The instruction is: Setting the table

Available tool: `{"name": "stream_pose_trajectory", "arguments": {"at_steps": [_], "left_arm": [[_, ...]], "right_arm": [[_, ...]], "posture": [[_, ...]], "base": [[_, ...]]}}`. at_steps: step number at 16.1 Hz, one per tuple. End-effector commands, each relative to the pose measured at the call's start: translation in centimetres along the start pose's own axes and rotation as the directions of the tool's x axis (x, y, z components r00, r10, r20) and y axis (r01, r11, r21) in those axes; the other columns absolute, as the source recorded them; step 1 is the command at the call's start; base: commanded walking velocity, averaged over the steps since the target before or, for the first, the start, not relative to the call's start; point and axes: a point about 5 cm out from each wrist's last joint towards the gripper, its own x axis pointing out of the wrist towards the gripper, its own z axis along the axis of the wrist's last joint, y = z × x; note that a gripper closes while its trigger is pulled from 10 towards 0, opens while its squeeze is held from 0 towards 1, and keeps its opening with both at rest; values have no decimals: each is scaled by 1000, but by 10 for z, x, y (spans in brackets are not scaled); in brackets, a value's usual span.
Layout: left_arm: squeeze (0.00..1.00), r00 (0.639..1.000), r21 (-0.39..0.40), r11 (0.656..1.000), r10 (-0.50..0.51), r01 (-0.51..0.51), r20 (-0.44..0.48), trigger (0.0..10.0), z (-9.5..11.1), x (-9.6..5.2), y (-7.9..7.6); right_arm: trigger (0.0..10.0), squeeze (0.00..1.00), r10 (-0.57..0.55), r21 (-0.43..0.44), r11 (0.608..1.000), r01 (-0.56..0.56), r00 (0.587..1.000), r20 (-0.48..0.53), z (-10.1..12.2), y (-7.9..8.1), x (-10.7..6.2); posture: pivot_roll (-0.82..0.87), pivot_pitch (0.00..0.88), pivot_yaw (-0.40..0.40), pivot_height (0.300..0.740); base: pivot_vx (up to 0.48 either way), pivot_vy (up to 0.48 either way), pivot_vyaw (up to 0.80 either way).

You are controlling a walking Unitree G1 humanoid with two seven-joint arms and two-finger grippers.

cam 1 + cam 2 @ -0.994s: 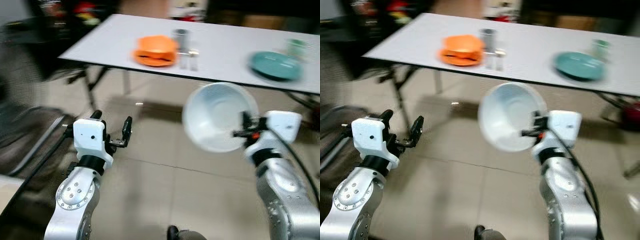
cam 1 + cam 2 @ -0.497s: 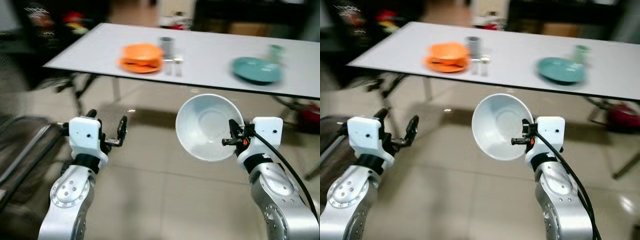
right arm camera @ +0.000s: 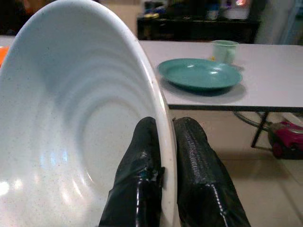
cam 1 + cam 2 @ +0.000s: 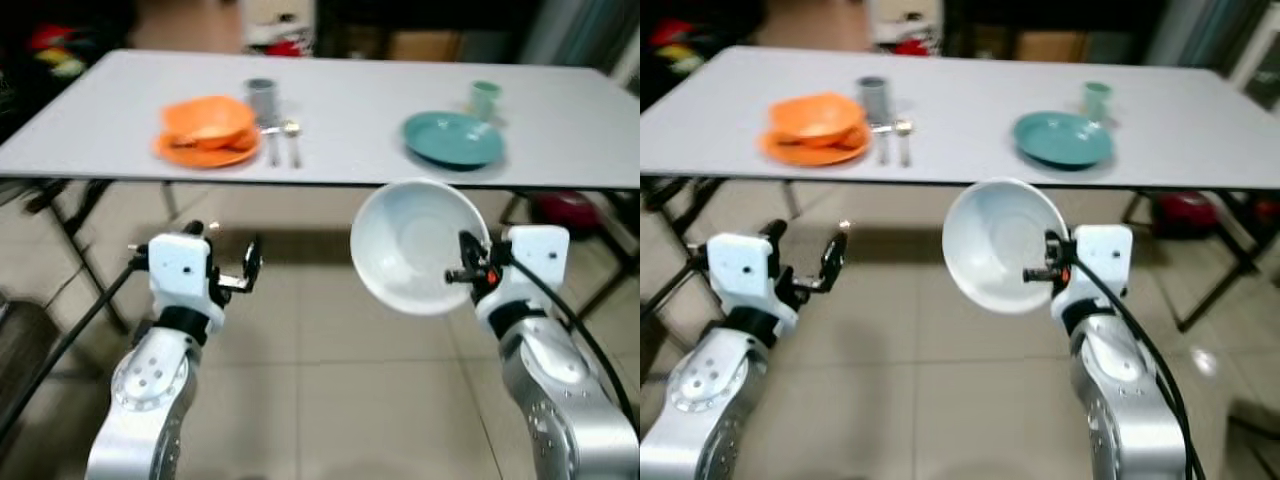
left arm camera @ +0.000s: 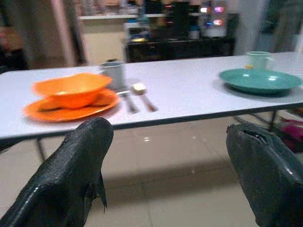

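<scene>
Right pincer (image 3: 163,142) clamps white bowl (image 4: 415,245) rim — left pincer (image 4: 222,262) spread, empty.

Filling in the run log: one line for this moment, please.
right gripper: shut on white bowl rim | left gripper: open, idle | teal plate: bare on table

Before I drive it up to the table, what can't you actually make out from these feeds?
- Whether the grey cup and the green cup hold anything: too small and blurred in the eye views.
- Cutlery beside the orange bowl: blurred, type unclear.
- Part of the table edge: hidden behind the white bowl in the right gripper.
- Left side of the table: covered by the bowl in the right wrist view.
</scene>
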Motion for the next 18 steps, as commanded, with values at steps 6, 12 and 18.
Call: {"name": "stream_pose_trajectory", "arguments": {"at_steps": [6,12,18], "left_arm": [[0,1000,6,1000,-20,20,17,10000,3,4,-6],[0,999,9,1000,0,0,36,10000,6,8,-3],[0,999,8,1000,3,-4,50,10000,9,9,-2]], "right_arm": [[10000,0,-74,9,997,74,997,3,4,-17,5],[10000,0,-79,47,996,77,997,25,13,-19,10],[10000,0,-76,36,997,75,997,25,12,-19,9]], "posture": [[-6,0,1,740],[-9,0,5,740],[-12,0,11,740]], "base": [[354,0,-624],[355,0,0],[379,0,0]]}}
